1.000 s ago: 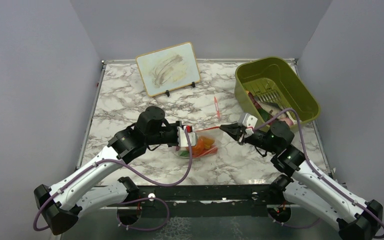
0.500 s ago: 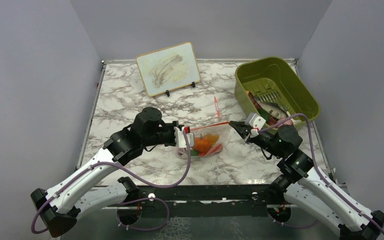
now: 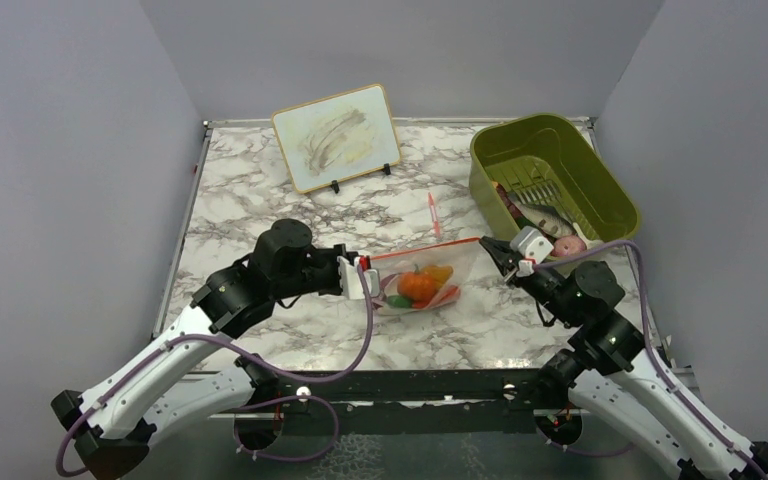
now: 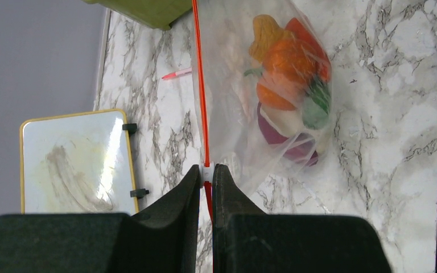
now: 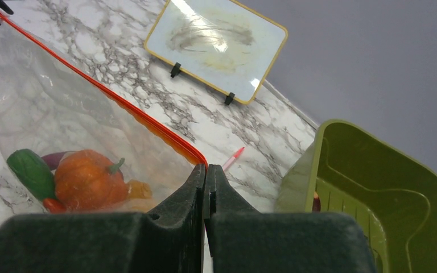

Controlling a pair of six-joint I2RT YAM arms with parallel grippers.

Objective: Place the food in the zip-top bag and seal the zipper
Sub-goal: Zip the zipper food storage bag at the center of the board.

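Top view, centre of frame: your L pincer is pinching the left end of the zipper, fingers nearly together w/ the white slider and the red-orange strip btwn them. Your R pincer, right of centre, is squeezing the strip's other end, fingers pressed together on it. The zip-top bag is stretching btwn both pincers over the marble table. The food (orange ball, green, red & purple pcs) is sitting inside the bag, below the strip. An olive bin is sitting upper right; a pink stick is lying just above the bag.
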